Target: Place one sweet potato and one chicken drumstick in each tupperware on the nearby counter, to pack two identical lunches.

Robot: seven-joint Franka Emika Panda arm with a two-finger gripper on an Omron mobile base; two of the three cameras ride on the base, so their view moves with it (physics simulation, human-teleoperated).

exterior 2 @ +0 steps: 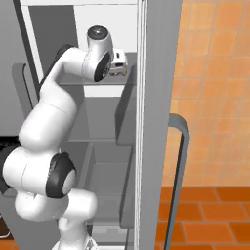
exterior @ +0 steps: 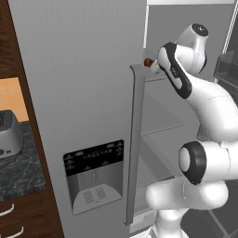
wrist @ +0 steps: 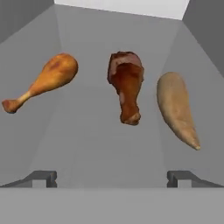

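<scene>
Your pincer (wrist: 112,179) is wide open and empty over the fridge shelf (wrist: 100,148), so I'd go for the middle drumstick (wrist: 126,85) across its fat end, since it's probably light, stiff and slippery near the bone.

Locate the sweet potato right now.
Hand view: the sweet potato lies on the grey fridge shelf, rightmost, beside the darker chicken drumstick.

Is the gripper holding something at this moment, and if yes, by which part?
Nothing is held. The gripper is open with its fingertips wide apart, short of the two chicken drumsticks and the sweet potato on the fridge shelf.
</scene>
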